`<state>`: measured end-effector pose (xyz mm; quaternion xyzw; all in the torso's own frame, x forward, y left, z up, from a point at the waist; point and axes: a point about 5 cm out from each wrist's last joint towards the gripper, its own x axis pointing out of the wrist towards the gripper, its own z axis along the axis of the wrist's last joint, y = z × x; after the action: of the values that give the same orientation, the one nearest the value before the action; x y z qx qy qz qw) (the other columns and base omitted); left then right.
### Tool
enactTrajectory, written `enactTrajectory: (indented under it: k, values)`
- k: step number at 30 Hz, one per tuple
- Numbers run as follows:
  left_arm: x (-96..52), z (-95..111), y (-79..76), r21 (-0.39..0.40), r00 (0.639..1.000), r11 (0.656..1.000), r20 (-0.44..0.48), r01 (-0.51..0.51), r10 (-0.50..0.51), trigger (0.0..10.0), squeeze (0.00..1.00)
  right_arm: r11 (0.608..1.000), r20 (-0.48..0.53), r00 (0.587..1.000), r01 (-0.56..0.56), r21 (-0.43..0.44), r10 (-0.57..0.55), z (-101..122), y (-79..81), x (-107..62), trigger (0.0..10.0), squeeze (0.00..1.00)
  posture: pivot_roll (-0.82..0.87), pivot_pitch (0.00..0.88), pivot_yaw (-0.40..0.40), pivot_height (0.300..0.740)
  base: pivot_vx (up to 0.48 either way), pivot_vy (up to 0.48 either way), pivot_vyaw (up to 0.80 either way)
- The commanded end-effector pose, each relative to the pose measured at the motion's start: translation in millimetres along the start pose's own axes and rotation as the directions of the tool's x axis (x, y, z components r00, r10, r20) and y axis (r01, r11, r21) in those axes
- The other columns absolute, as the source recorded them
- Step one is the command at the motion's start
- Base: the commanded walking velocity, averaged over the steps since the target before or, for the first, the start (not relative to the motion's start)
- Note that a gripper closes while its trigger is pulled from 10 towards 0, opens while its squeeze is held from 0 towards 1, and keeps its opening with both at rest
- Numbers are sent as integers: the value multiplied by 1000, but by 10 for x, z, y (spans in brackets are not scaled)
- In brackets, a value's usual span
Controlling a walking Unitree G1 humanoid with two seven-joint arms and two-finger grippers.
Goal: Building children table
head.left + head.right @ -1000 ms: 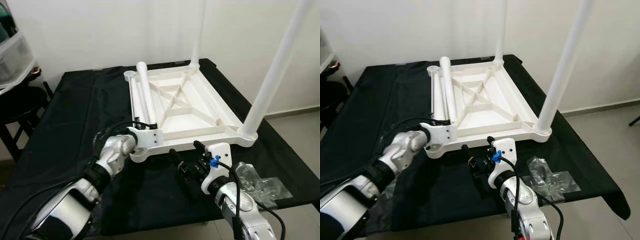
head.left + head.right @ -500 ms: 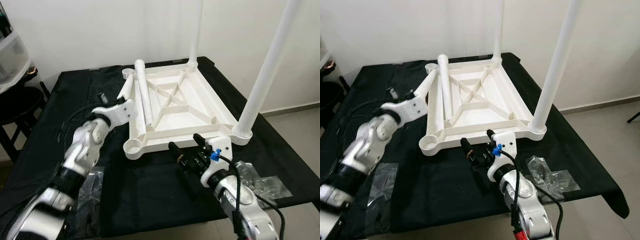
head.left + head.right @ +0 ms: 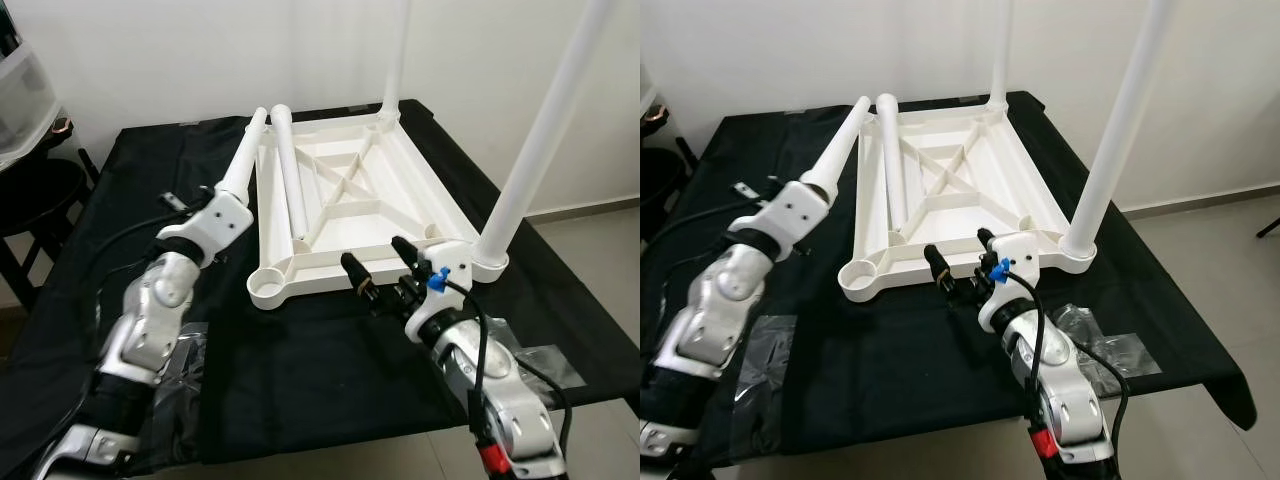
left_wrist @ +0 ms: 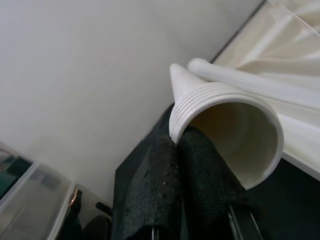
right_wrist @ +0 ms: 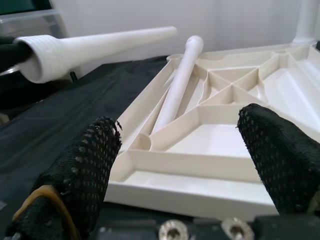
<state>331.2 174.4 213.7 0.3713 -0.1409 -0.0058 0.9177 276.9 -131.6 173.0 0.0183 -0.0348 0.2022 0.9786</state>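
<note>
White tabletop [image 3: 400, 205], black cloth [image 3: 140, 190]

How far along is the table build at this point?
Two legs already stand in the upside-down tabletop. The left hand holds a third leg by its threaded end; the open right hand waits at the near edge. A fourth leg lies in the tabletop, and the near-left socket is empty.

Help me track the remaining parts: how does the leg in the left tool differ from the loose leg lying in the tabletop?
The held leg is gripped at its threaded end by the left tool, lifted and slanting beside the upturned tabletop. The loose leg lies ungripped inside the tabletop's ribbed underside. Both are white, tapered tubes, not yet fitted.
</note>
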Motion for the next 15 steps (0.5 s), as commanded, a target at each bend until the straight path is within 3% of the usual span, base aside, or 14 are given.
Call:
enactTrajectory:
  k: [1, 3, 5, 7, 8, 9, 10, 11, 13, 15]
  values:
    - [-37, 39, 115, -56, 998, 997, 43, -52, 54, 0, 0, 1000, -1, 1000, 4, 19, -4, 4, -22, 12, 10000, 0, -56, 24, -1, 740, 0, 0, 0]
    - [-83, 91, 201, -164, 992, 984, 97, -65, 82, 0, 0, 999, 35, 999, 13, 37, -14, 84, -62, 61, 10000, 0, -49, 24, -7, 740, 0, 0, 0]
    - [-98, 108, 227, -201, 989, 977, 114, -67, 91, 0, 0, 999, 49, 999, 15, 49, -17, 112, -73, 79, 10000, 0, -49, 24, -7, 740, 0, 0, 0]
    - [-138, 134, 276, -361, 986, 932, 138, -41, 97, 0, 0, 988, 118, 993, 9, 156, -27, 246, -105, 162, 10000, 0, -43, 25, -11, 740, 0, 0, 0]
    - [-138, 134, 276, -361, 986, 932, 138, -41, 97, 0, 0, 988, 118, 993, 9, 156, -27, 246, -105, 162, 10000, 0, -43, 25, -11, 740, 0, 0, 0]
    - [-154, 130, 284, -449, 986, 893, 144, -11, 84, 0, 0, 973, 157, 987, -12, 232, -26, 316, -111, 201, 10000, 0, -43, 25, -11, 740, 0, 0, 0]
    - [-188, 138, 284, -576, 983, 815, 176, 63, 48, 0, 0, 907, 236, 972, -101, 409, 2, 436, -94, 255, 10000, 0, -40, 25, -13, 740, 0, 0, 0]
    - [-188, 138, 284, -576, 983, 815, 176, 63, 48, 0, 0, 907, 236, 972, -101, 409, 2, 436, -94, 255, 10000, 0, -40, 25, -13, 740, 0, 0, 0]
    - [-218, 138, 272, -679, 977, 721, 212, 140, 9, 0, 0, 810, 323, 946, -221, 544, 41, 537, -60, 278, 10000, 0, -36, 27, -16, 740, 0, 0, 0]
    - [-241, 133, 267, -718, 971, 672, 238, 183, -11, 0, 0, 699, 413, 907, -349, 624, 84, 612, -39, 265, 10000, 0, -33, 30, -19, 740, 0, 0, 0]
